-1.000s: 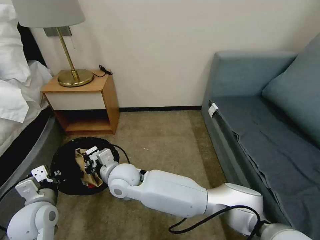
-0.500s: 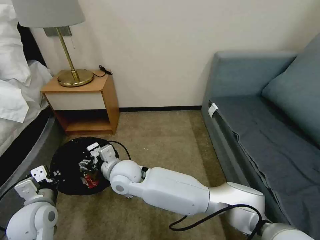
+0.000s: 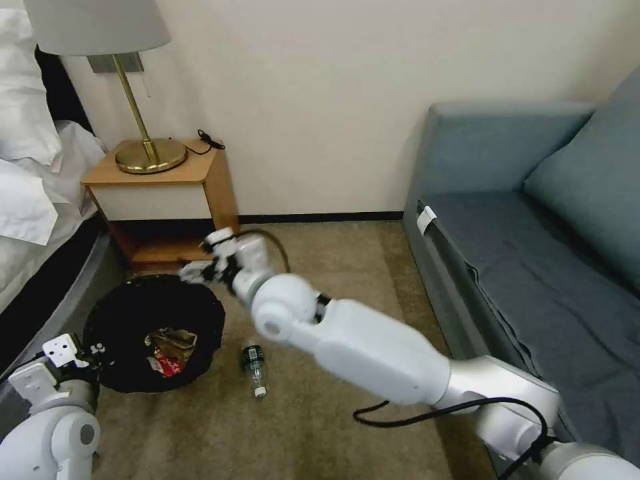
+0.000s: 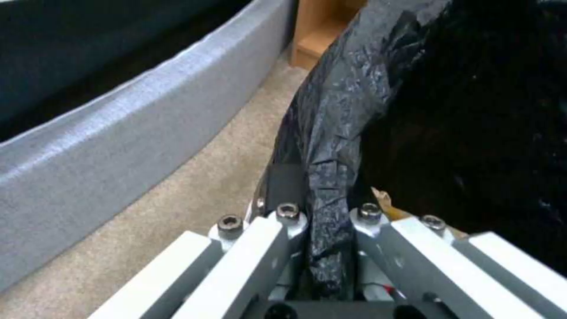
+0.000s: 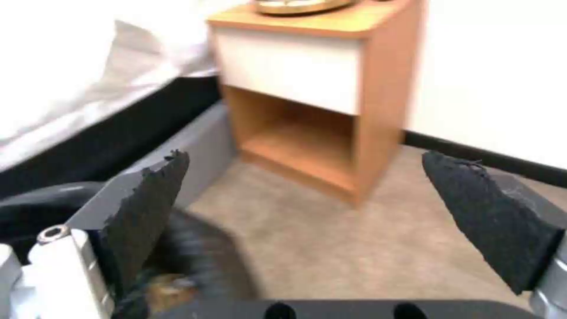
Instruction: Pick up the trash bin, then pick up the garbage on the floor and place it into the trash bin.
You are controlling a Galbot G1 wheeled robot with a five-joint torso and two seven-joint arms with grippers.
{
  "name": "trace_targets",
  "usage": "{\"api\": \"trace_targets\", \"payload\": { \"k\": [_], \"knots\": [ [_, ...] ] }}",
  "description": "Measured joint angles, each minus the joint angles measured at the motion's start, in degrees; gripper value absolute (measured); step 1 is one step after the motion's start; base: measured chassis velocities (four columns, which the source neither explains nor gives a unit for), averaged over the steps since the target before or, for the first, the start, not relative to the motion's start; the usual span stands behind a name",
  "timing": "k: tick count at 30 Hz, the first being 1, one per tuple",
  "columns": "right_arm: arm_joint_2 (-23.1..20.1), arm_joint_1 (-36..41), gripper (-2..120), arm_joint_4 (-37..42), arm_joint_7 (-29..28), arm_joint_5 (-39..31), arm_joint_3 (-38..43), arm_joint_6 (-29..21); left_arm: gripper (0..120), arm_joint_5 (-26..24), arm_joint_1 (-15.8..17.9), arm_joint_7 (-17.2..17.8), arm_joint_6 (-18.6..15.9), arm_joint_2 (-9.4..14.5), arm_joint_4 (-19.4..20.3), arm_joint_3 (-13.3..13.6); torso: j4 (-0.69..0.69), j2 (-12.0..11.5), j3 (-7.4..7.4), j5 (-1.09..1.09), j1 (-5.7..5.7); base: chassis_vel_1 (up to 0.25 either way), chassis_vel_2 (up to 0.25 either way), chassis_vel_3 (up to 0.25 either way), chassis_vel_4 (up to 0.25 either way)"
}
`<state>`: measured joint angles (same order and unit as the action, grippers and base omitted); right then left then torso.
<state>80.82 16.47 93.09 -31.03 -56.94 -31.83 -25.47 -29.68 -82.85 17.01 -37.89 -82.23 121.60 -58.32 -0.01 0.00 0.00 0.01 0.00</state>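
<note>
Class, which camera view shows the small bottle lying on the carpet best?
The head view: the bottle lies whole on the carpet beside the trash bin, cap and green label visible. The left wrist view looks along the bin's black bag rim, and the right wrist view faces the nightstand; neither offers the bottle.

Your trash bin (image 3: 127,320) sits on the floor before the nightstand (image 3: 167,200), bed (image 3: 33,220) on its left; wrappers (image 3: 168,347) lie inside, the bottle (image 3: 253,367) just right of it, sofa (image 3: 533,253) far right
</note>
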Motion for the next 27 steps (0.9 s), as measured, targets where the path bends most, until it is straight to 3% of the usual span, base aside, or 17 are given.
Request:
{"api": "trace_targets", "payload": {
  "k": [8, 19, 27],
  "knots": [
    [-0.9, -1.5, 100, -10.3, 0.6, 0.5, 0.6, -2.8, 2, -0.8, 0.0, -0.1, 0.1, 0.4, -0.3, -1.7, 0.00, 0.0, 0.00, -0.01, 0.00, 0.000, 0.000, 0.000, 0.000],
    [4.3, 1.4, 100, -28.2, 3.8, 1.6, -9.3, -1.7, 2, -0.9, -0.1, -0.1, 0.2, 0.0, -0.3, -2.2, 0.01, 0.0, 0.00, -0.01, 0.00, 0.000, 0.000, 0.000, 0.000],
    [6.4, 4.3, 100, -32.9, 5.2, 2.6, -13.9, -0.9, 2, -0.8, -0.2, -0.1, 0.2, -0.3, -0.2, -2.3, 0.00, 0.0, 0.00, -0.02, 0.00, 0.000, 0.000, 0.000, 0.000]
  ]
}}
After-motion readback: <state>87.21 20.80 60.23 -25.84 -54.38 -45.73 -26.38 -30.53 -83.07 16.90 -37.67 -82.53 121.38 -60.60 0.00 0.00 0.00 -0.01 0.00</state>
